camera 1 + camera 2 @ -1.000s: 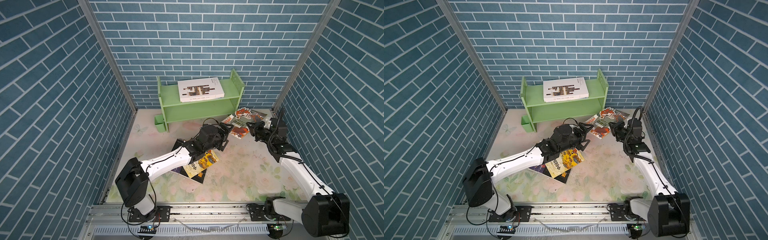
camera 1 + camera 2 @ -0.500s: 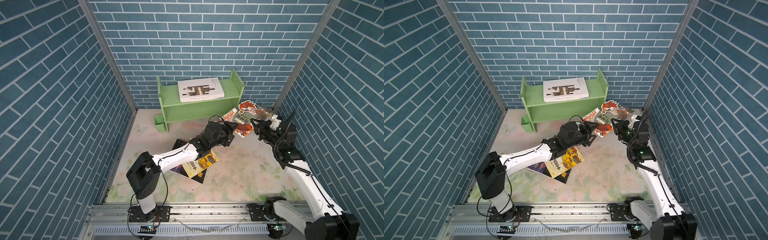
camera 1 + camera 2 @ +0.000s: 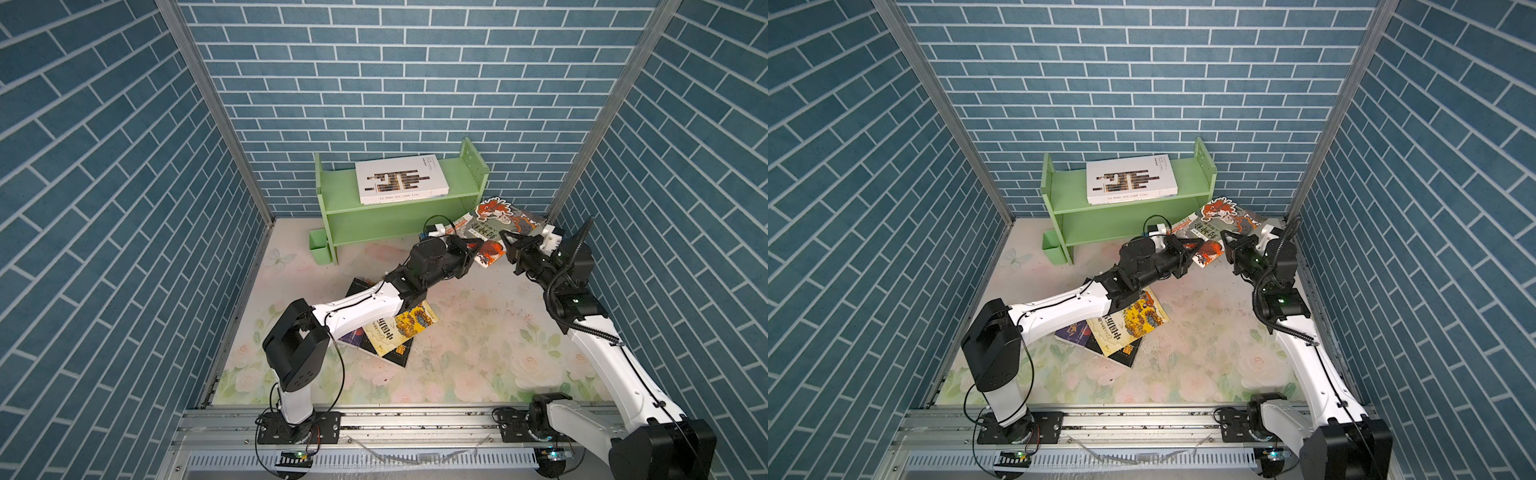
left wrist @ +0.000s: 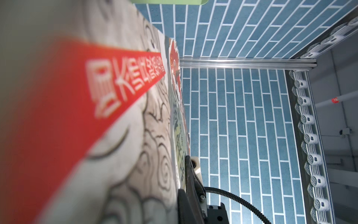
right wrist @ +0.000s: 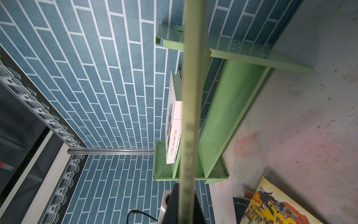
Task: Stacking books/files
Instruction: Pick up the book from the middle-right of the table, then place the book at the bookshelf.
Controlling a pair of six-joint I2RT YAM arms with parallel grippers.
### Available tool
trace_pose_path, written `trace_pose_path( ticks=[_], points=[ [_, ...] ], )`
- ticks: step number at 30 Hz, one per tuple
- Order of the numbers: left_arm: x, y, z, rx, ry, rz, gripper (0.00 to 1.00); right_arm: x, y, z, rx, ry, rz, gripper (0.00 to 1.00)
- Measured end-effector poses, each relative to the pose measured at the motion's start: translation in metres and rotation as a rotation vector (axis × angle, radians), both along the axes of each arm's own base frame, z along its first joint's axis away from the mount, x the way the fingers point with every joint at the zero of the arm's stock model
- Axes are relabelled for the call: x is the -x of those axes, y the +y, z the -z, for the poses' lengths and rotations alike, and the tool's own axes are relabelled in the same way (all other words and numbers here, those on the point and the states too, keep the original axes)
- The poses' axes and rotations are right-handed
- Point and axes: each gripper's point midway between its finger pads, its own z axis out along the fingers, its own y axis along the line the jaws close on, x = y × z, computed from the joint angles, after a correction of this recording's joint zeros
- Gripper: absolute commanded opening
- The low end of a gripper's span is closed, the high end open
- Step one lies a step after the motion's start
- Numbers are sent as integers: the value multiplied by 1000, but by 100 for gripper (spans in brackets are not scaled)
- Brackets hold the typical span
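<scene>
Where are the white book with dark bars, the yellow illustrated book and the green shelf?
white book with dark bars [image 3: 401, 178]: a top view, cover middle.
yellow illustrated book [image 3: 1133, 322]: a top view, cover middle.
green shelf [image 3: 463, 178]: a top view, bare top board.

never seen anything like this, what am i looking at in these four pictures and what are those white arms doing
Two white robot arms stand in a booth with blue brick walls. Two pictures look down from overhead, side by side; the other two come from a camera on each arm's wrist. At the back, a green shelf carries a white book. On the flowered surface a yellow book lies over darker ones. The right end effector is shut on the edge of the beast book. The left end effector is shut at that same pile; which book it pinches I cannot tell.
</scene>
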Motion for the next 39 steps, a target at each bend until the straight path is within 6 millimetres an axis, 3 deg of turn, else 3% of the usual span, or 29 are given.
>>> trace_pose_path(
  ticks=[3, 8, 10, 13, 16, 18, 20, 27, 33, 39],
  points=[
    [-4, 8, -11, -33, -51, 8, 2, 0, 6, -14, 24, -28, -24, 48],
    [-6, 36, -51, -179, -188, 34, 1, 4, 9, -50, 126, -102, -49, 69],
    [-6, 59, -82, -249, -269, 34, 1, 5, 8, -70, 181, -145, -52, 95],
    [-9, 110, -128, -295, -368, 13, 1, 3, 9, -95, 273, -219, -60, 99],
    [-25, 167, -152, -321, -413, -48, 2, -8, 13, -110, 343, -259, -76, 99],
    [-41, 197, -152, -345, -403, -75, 2, -19, 17, -111, 373, -266, -96, 99],
    [-58, 212, -143, -373, -374, -67, 2, -33, 23, -105, 399, -255, -124, 99],
    [-123, 220, -104, -400, -279, 84, 2, -71, 45, -61, 515, -173, -227, 98],
    [-168, 238, -87, -356, -257, 144, 5, -73, 65, -68, 592, -248, -275, 96],
    [-190, 252, -71, -315, -229, 157, 10, -92, 92, -66, 617, -308, -286, 94]
  ],
)
